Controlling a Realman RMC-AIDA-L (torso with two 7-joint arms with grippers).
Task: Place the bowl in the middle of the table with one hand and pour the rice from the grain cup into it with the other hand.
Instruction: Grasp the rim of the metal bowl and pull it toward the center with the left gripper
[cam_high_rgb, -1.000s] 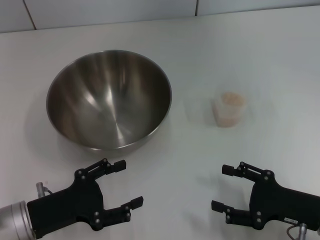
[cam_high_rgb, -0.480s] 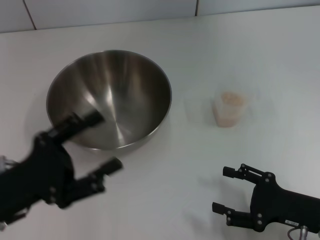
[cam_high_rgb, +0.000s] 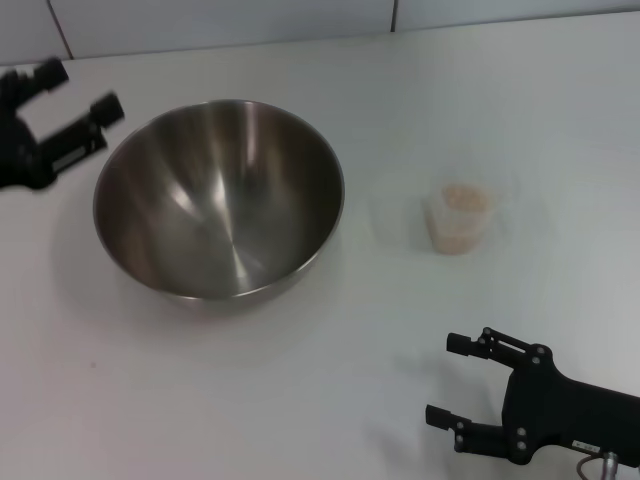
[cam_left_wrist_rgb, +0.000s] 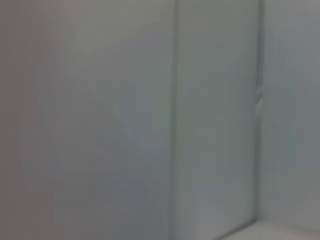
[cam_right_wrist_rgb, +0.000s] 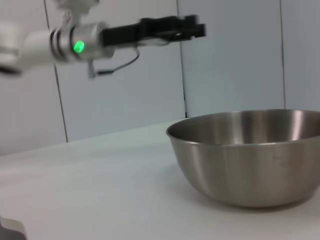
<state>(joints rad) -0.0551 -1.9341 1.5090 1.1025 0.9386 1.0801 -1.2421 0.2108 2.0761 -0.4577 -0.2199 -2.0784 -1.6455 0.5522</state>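
The steel bowl stands empty on the white table, left of centre. It also shows in the right wrist view. The clear grain cup stands upright to its right, apart from it, with the rice inside. My left gripper is open and empty, raised at the far left beside the bowl's far-left rim. In the right wrist view this gripper hangs in the air above the bowl. My right gripper is open and empty near the table's front right, well in front of the cup.
A grey panelled wall runs along the table's far edge. The left wrist view shows only these wall panels.
My left arm has swung up from the front left of the table to the far left beside the bowl's rim. The right gripper, the bowl and the cup have not moved.
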